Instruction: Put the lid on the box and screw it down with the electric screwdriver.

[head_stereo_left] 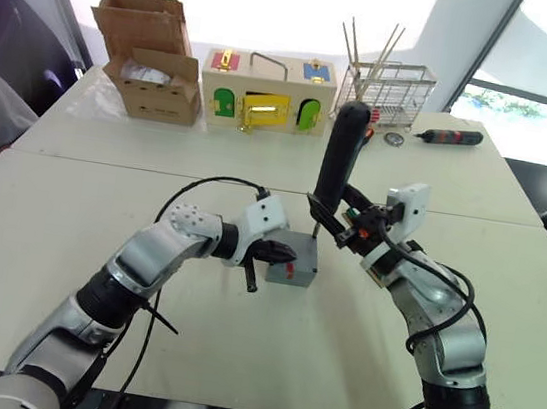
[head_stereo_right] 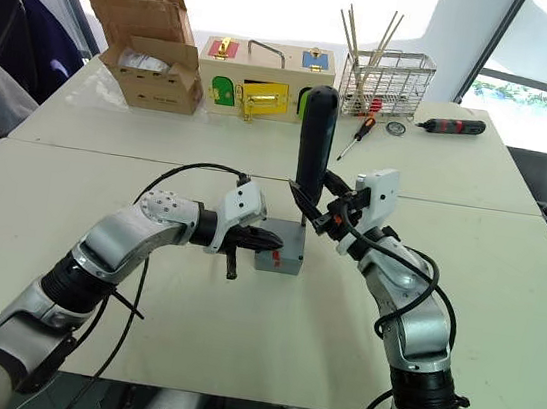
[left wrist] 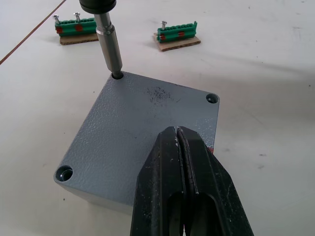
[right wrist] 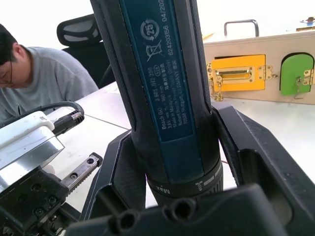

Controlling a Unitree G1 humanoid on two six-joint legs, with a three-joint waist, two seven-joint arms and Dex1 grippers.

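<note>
I've got the right gripper [head_stereo_left: 337, 223] clamping the electric screwdriver [head_stereo_left: 341, 153] upright, bit down in the lid's [left wrist: 142, 128] corner hole, left gripper [left wrist: 179, 147] pressed together on the lid, pale table [head_stereo_left: 98, 232] underneath.

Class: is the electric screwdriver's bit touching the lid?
Touching. In the left wrist view the electric screwdriver has its bit seated in a corner screw hole of the lid.

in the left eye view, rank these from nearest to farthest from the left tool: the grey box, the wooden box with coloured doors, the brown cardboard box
1. The grey box, right at the left tool, mid-table.
2. The wooden box with coloured doors, at the far edge, straight ahead.
3. The brown cardboard box, far edge, further to the robot's left; close to the wooden box in rank.
</note>
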